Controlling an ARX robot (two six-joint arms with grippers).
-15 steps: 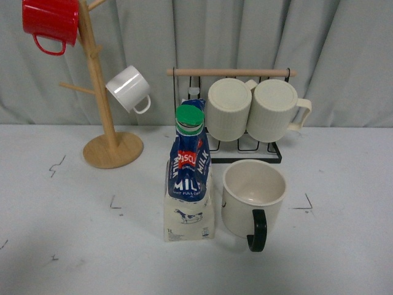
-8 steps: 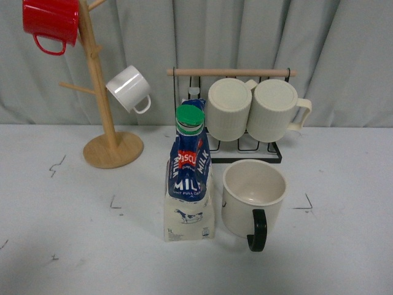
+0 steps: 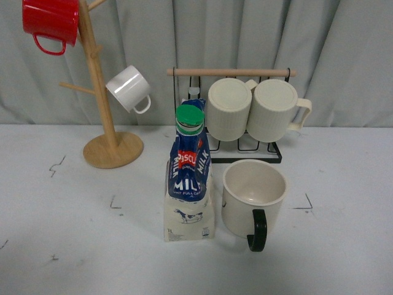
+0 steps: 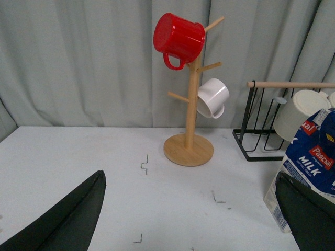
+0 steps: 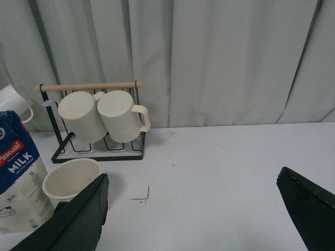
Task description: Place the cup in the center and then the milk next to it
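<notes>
The cup [image 3: 253, 196], a wide cream mug with a dark handle turned toward me, stands upright on the table in the front view. The milk carton [image 3: 189, 178], blue top, green cap, cream base with a cow, stands close beside it on its left, a small gap between them. Neither arm shows in the front view. My left gripper [image 4: 193, 219] is open and empty, with the milk [image 4: 309, 167] by one finger. My right gripper [image 5: 193, 219] is open and empty, with the cup [image 5: 70, 180] and milk [image 5: 21, 172] by one finger.
A wooden mug tree [image 3: 101, 110] holds a red mug [image 3: 50, 21] and a small white cup [image 3: 129, 89] at the back left. A black wire rack [image 3: 242, 117] with a wooden bar holds two ribbed cream mugs behind the cup. A grey curtain hangs behind the table.
</notes>
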